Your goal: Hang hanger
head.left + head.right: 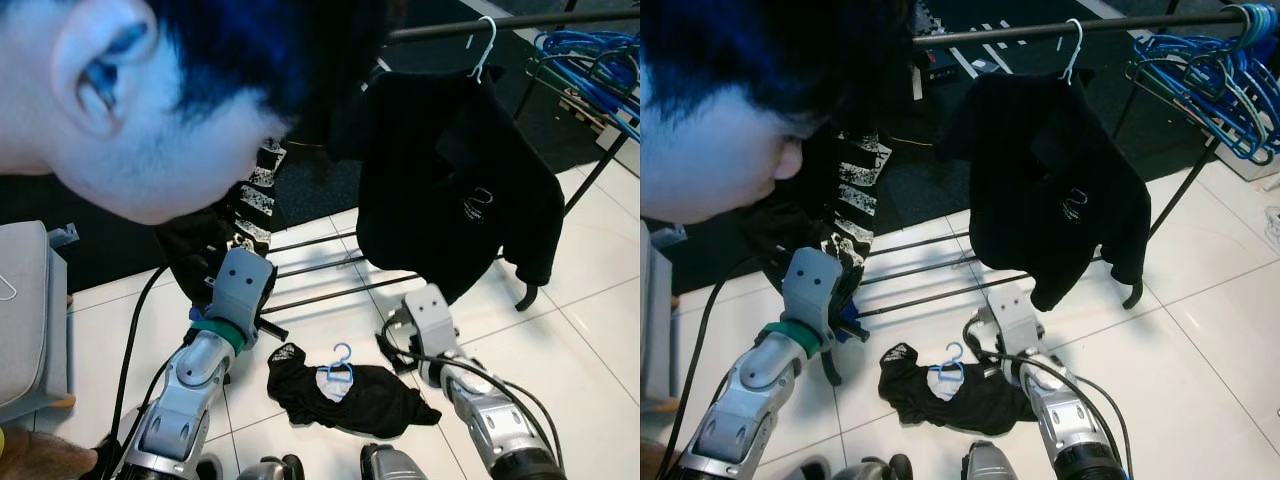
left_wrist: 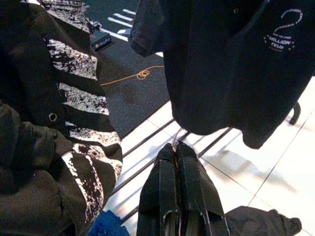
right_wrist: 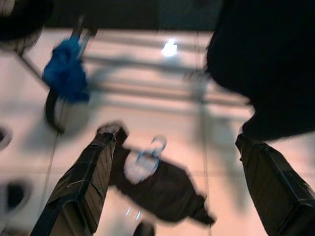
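Between both arms, floor-bound hanger [image 1: 341, 364]

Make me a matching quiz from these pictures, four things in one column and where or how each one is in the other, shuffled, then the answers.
Things:
1. black shirt on the blue hanger
2. black sweatshirt on the white hanger
3. left gripper
4. right gripper

States:
A. jaws spread wide
B. hanging from the rail
C. lying on the floor tiles
D. jaws pressed together

Pairs: 1-C, 2-B, 3-D, 4-A
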Robot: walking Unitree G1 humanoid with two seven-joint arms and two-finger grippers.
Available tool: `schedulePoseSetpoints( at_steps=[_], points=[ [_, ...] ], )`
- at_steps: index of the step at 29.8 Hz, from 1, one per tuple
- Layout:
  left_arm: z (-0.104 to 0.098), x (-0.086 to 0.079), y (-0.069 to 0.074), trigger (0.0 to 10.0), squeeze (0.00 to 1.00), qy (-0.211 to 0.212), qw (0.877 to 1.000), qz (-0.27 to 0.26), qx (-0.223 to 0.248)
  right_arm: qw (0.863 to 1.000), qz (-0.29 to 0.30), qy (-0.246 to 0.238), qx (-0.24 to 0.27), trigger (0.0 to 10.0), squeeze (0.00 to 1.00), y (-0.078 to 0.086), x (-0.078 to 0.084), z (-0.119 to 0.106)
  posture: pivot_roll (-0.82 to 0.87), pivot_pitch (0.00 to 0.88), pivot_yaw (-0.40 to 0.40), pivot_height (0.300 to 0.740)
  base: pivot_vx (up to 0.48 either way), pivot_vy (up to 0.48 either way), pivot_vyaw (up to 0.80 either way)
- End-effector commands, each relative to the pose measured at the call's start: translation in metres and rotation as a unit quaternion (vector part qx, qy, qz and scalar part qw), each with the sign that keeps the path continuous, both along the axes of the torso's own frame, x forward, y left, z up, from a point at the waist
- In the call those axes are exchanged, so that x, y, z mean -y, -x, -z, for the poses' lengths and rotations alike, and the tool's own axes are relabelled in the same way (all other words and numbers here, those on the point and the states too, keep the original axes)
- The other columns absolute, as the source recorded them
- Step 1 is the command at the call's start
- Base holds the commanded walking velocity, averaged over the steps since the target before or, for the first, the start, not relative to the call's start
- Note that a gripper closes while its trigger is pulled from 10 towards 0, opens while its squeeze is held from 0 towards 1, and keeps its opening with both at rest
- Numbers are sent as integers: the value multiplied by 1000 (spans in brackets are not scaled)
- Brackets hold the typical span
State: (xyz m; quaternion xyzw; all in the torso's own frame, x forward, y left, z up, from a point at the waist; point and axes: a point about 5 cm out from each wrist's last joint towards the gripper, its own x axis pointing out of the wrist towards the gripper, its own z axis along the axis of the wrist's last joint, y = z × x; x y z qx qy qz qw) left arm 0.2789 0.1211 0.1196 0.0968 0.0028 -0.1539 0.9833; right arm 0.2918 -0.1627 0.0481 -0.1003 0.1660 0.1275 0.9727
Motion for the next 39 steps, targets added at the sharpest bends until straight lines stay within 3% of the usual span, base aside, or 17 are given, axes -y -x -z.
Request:
schedulePoseSetpoints(
  at_steps=[1, 3, 6, 8, 16, 26, 31, 36, 39],
  points=[
    [3, 0, 1, 10000, 0, -3, 1000, -1, -5, 1000, 7, 0, 4, 10000, 0, 3, 0, 2, -184, 97, 108, 740, 0, 0, 0],
    [4, 0, 2, 10000, 0, -3, 1000, -1, -5, 1000, 10, 4, -3, 10000, 0, 5, 0, 5, -184, 97, 108, 740, 0, 0, 0],
    [3, 2, 2, 10000, 0, -2, 1000, 1, -5, 996, 56, 43, -61, 10000, 0, 27, 15, 37, -186, 100, 106, 740, 0, 0, 0],
    [3, 3, 2, 10000, 0, -2, 1000, 2, -4, 994, 75, 47, -66, 10000, 0, 34, 18, 43, -186, 102, 106, 740, 0, 0, 0],
    [3, 3, 2, 10000, 0, -2, 1000, 2, -4, 992, 105, 58, -42, 10000, 0, 40, 21, 42, -196, 104, 103, 740, 0, 0, 0],
    [7, 13, -3, 10000, 0, 12, 1000, 5, -5, 991, 101, 79, 36, 10000, 0, 26, 20, 10, -269, 88, 71, 740, 0, 0, 0],
    [3, 22, -5, 10000, 0, 21, 1000, 10, 2, 986, 105, 92, 93, 10000, 0, 20, 28, -21, -257, 114, 70, 740, 0, 0, 0],
    [1, 18, -3, 10000, 0, 18, 1000, 6, 5, 980, 119, 72, 142, 10000, 0, 6, 28, -52, -264, 126, 64, 740, 0, 0, 0],
    [2, 17, -5, 10000, 0, 19, 1000, 2, 4, 979, 114, 72, 153, 10000, 0, 2, 26, -60, -268, 112, 57, 740, 0, 0, 0]
  ],
)
